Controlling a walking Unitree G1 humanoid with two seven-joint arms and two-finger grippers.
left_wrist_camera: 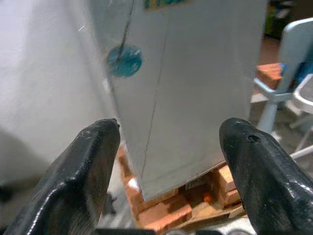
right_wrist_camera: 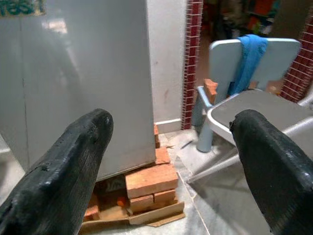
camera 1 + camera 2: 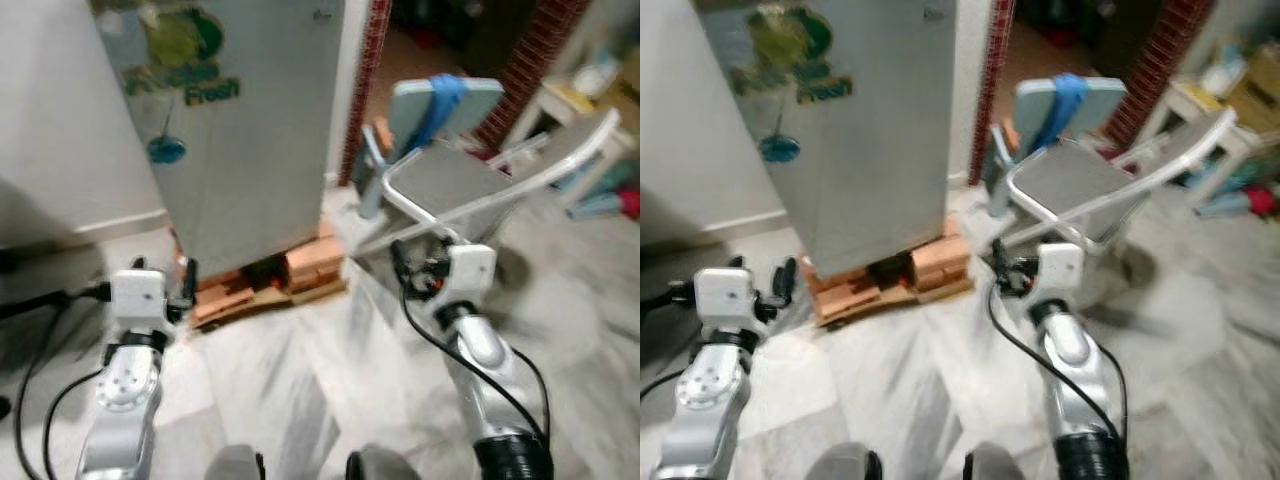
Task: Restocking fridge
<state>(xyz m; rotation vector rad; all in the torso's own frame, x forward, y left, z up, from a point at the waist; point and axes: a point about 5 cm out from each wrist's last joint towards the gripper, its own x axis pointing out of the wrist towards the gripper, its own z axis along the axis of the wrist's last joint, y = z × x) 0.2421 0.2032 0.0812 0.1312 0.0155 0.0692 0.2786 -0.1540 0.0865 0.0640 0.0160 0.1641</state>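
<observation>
A tall grey fridge [image 3: 240, 130] with its door closed and green and blue stickers stands ahead, raised on red bricks [image 3: 300, 270] and wood pieces. My left gripper [image 1: 166, 171] is held low in front of the fridge's left corner, open and empty. My right gripper [image 2: 171, 166] is also open and empty, held near the fridge's right side, facing the bricks and a chair. Both silver arms [image 3: 130, 370] reach forward from the bottom of the head views.
A light blue plastic chair [image 3: 440, 110] with a blue cloth over its back stands right of the fridge. A grey chair [image 3: 470, 185] with a white frame stands beside it. A red brick pillar [image 3: 365, 70] stands behind. White wall at left; marble floor [image 3: 300, 390] below.
</observation>
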